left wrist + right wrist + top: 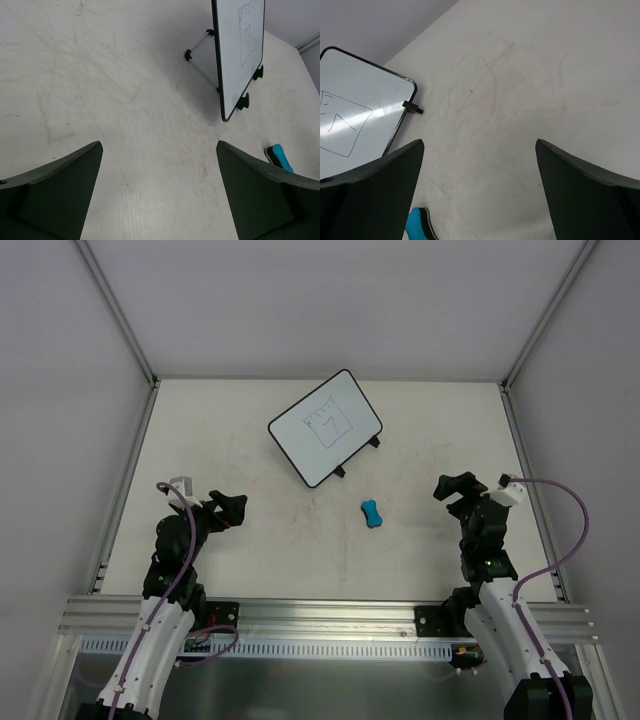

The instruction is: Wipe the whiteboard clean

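The whiteboard (325,427) stands tilted on small black feet at the back middle of the table, with thin black marker lines on it. It also shows in the left wrist view (240,50) and in the right wrist view (355,115). A small blue bone-shaped eraser (372,513) lies on the table in front of the board; it shows in the left wrist view (279,156) and the right wrist view (417,225). My left gripper (232,508) is open and empty at the near left. My right gripper (455,490) is open and empty at the near right.
The white table (250,540) is scuffed and walled in by grey panels on three sides. An aluminium rail (320,615) runs along the near edge by the arm bases.
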You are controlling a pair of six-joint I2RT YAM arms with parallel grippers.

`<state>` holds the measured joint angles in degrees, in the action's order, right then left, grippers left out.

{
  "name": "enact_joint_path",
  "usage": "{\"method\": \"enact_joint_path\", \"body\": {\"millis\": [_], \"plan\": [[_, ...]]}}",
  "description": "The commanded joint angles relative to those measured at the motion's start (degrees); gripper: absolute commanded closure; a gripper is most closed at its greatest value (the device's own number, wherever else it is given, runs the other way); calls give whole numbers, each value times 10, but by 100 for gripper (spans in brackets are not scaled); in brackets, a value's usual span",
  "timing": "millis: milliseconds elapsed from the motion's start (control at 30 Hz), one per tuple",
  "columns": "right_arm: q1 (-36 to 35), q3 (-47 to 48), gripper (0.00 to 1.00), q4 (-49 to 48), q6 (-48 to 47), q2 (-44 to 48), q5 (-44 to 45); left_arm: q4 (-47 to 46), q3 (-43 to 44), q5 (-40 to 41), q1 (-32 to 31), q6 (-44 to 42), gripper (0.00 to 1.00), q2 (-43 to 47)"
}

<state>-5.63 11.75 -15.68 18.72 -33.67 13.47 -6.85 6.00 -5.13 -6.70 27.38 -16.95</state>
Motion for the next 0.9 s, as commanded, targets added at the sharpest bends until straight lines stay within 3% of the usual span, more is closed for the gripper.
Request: {"method": "enact_joint_path", "body": {"millis": [0, 200, 333, 433, 600, 867], "plan": [[-4, 13, 1, -6, -9, -5, 16, -46, 16, -37, 0, -13, 1, -12], [-4, 19, 1, -7, -11, -17, 4, -92, 7, -82, 0, -20, 1, -43], [-3, 20, 1, -20, -13, -30, -12, -193, -34, -122, 0, 25, 1, -52], [-3, 24, 1, -23, -13, -44, -21, -325, -54, -119, 0, 86, 1, -117], [-3, 27, 1, -33, -18, -58, -42, -519, -12, -171, 0, 124, 1, -336], [-3, 28, 1, -52, -18, -80, -64, -695, 43, -185, 0, 133, 1, -511]]}}
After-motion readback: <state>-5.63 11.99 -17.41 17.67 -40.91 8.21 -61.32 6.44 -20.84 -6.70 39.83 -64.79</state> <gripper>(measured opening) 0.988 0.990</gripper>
